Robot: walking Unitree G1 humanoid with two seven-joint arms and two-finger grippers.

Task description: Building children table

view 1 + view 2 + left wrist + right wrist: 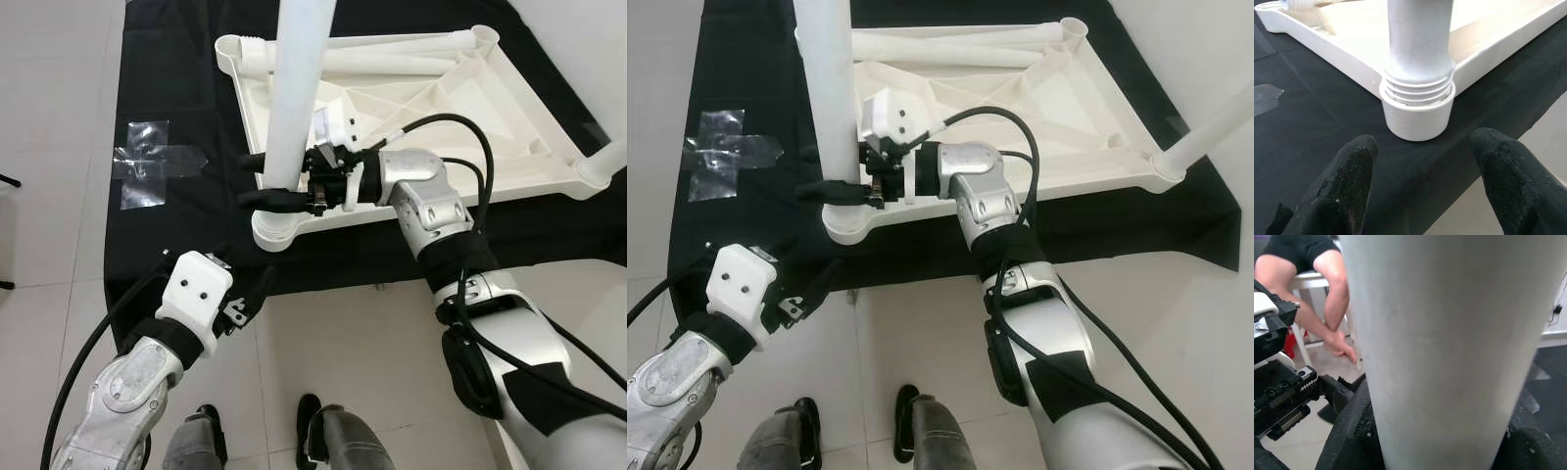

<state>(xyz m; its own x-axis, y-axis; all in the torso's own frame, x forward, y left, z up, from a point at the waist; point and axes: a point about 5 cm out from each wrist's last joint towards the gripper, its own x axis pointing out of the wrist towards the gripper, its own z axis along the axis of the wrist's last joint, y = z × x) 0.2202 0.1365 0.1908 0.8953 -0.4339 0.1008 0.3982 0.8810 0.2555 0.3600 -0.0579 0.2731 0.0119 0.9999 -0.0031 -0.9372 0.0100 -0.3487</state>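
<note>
Floor [323,333]: pale tiles, with a black cloth [167,88] spread over a table above them; a person's two feet stand on bare tile at the cloth's near edge.
Table top [470,108]: one white plastic top, lying upside down on the cloth, ribs facing up.
Legs: four counted. One upright leg [299,78] stands in the corner socket [1418,115] nearest the robot; a second leg [1215,122] rises from the socket at the top's right corner; two loose legs [392,54] lie inside the top along its far edge.
Tape [147,162]: one crumpled clear patch on the cloth, left of the table top.
Right gripper [265,181]: at the upright leg just above the near socket, its fingers closed around the leg from both sides.
Left gripper [1425,176]: low over the cloth, near the same socket; fingers [1349,181] spread wide apart, nothing between them.
Left wrist view: close on the socket, where screw threads ringing the leg's base sit above the socket rim.
Right wrist view: the leg's grey-white surface close up; beyond it a person [1308,279] in black shorts, sitting bare-legged on a white chair.
</note>
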